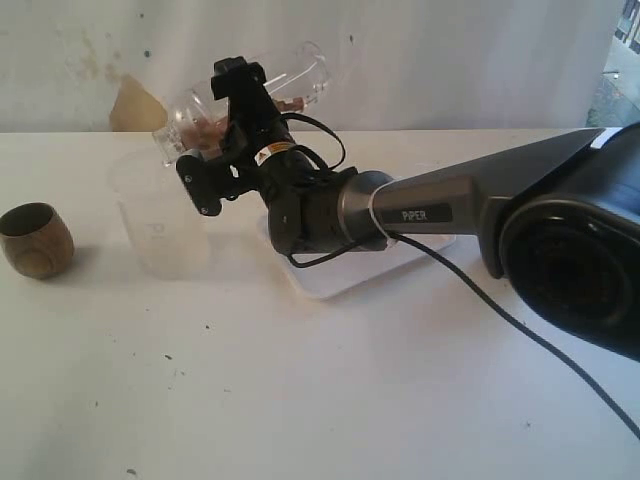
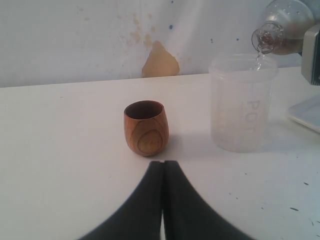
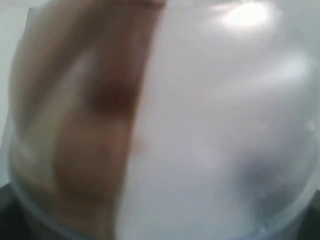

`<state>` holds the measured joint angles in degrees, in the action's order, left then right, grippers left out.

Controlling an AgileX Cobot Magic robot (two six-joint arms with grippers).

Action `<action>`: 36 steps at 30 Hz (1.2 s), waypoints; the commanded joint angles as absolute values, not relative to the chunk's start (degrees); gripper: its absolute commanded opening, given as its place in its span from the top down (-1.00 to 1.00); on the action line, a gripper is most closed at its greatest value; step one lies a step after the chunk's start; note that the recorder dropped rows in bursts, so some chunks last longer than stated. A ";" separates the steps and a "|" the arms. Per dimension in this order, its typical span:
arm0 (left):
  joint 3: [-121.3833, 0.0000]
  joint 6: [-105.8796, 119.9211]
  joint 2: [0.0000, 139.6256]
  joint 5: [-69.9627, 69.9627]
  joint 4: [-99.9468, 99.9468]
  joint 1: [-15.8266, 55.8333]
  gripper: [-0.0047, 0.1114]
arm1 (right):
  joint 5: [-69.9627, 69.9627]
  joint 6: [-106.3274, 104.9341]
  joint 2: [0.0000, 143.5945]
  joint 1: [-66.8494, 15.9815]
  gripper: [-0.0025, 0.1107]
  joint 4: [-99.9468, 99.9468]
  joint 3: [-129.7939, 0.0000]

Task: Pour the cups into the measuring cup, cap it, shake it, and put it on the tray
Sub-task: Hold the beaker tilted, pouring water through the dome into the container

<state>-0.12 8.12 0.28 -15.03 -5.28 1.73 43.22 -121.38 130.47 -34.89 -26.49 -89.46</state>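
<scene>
My right gripper (image 1: 222,130) is shut on a clear bottle, held tipped on its side above the table. Its mouth (image 2: 267,37) hangs over a frosted translucent cup (image 2: 242,110), and a thin stream falls into that cup. Brownish contents show through the clear wall (image 3: 200,125), which fills the right wrist view; no markings can be made out. The small brown wooden cup (image 2: 145,127) stands upright just beyond my left gripper (image 2: 162,162), which is shut on nothing, well above the table. The white tray (image 1: 335,280) lies under the right arm.
The frosted cup (image 1: 160,225) stands between the wooden cup (image 1: 35,240) and the tray (image 2: 307,112). A black cable (image 1: 540,340) trails from the right arm across the table. A white wall with a brown stain (image 2: 159,60) closes the far side.
</scene>
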 commanded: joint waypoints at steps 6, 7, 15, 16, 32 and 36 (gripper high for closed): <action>0.00 8.19 0.00 -14.57 -5.10 1.81 0.91 | 46.86 -122.24 129.56 -34.84 0.96 -23.03 -90.23; 0.00 8.19 0.00 -14.57 -5.10 1.81 0.91 | 46.86 -122.24 129.56 -34.84 0.96 -23.03 -90.23; 0.00 8.19 0.00 -14.57 -5.10 1.81 0.91 | 46.86 -122.24 129.56 -34.84 0.96 -23.03 -90.23; 0.00 8.19 0.00 -14.57 -5.10 1.81 0.91 | 46.86 -122.24 129.56 -34.84 0.96 -23.03 -90.23; 0.00 8.19 0.00 -14.57 -5.10 1.81 0.91 | 46.86 -122.24 129.56 -34.84 0.96 -23.23 -90.23; 0.00 8.19 0.00 -14.57 -5.10 1.81 0.91 | 46.86 -122.24 129.56 -34.84 0.96 -23.23 -90.23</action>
<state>-0.12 8.12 0.28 -15.03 -5.28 1.73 43.35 -121.38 130.47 -34.89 -23.74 -89.46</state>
